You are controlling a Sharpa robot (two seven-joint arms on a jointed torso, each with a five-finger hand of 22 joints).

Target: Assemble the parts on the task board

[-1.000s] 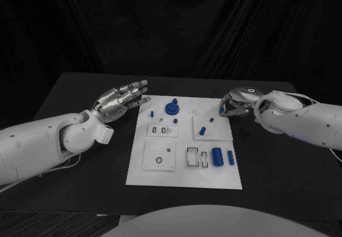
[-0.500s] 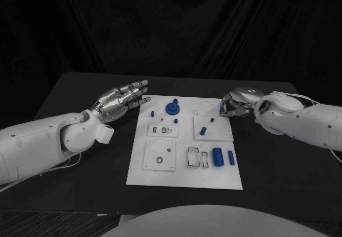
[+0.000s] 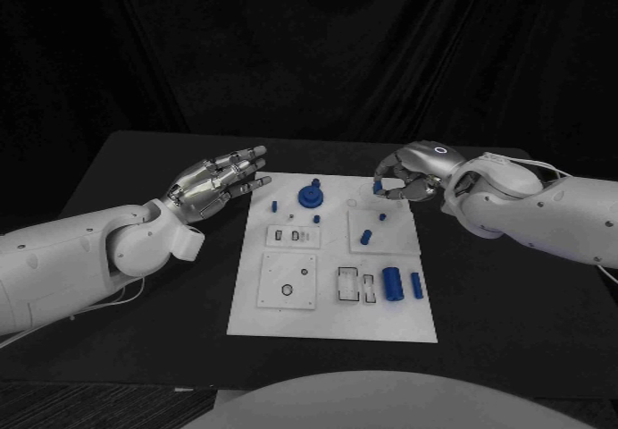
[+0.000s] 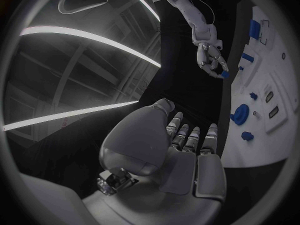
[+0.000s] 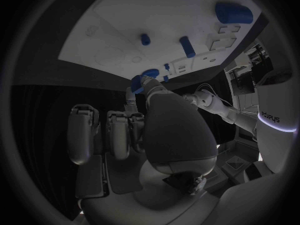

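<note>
2 smooth white arms with rounded shells end in silver, metallic hands: the left hand (image 3: 216, 183) and right hand (image 3: 414, 175). Thin white cables (image 3: 538, 171) run along the right forearm. A small glowing ring (image 3: 440, 150) marks its wrist.

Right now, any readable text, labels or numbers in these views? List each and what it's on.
Dark wordmark on the white robot body, right wrist view: too blurred to read for certain.
White rectangular task board: no readable print.
Small blue part pinched by the right hand: no marking visible.
</note>
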